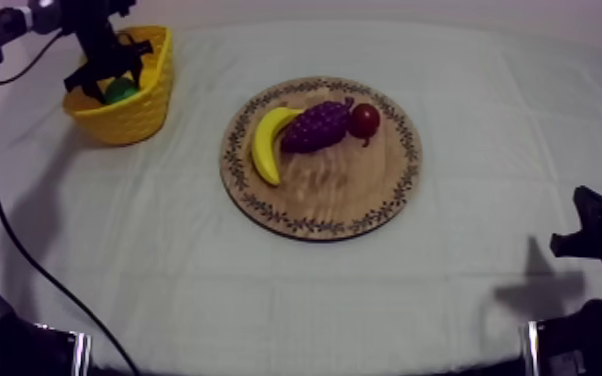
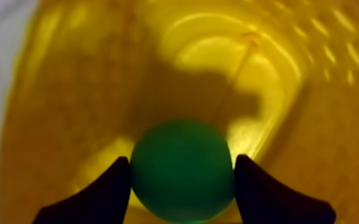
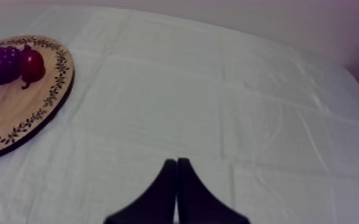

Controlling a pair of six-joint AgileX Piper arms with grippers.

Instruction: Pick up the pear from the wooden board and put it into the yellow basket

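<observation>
The green pear [image 2: 180,170] sits between the black fingers of my left gripper [image 2: 180,190], which is partly open around it inside the yellow basket [image 2: 313,107]. From above, the pear [image 1: 120,90] shows green within the basket [image 1: 135,115] at the far left, with my left gripper [image 1: 115,75] reaching down into it. My right gripper [image 3: 176,190] is shut on nothing, its fingers lying together as a narrow wedge over the bare cloth; its arm rests low at the right [image 1: 595,235].
The round wooden board [image 1: 335,190] lies mid-table and bears a banana [image 1: 268,140], a bunch of grapes [image 1: 315,127] and a small red fruit [image 1: 365,120]. The right wrist view also catches the board [image 3: 9,119], grapes [image 3: 0,64] and red fruit [image 3: 31,64].
</observation>
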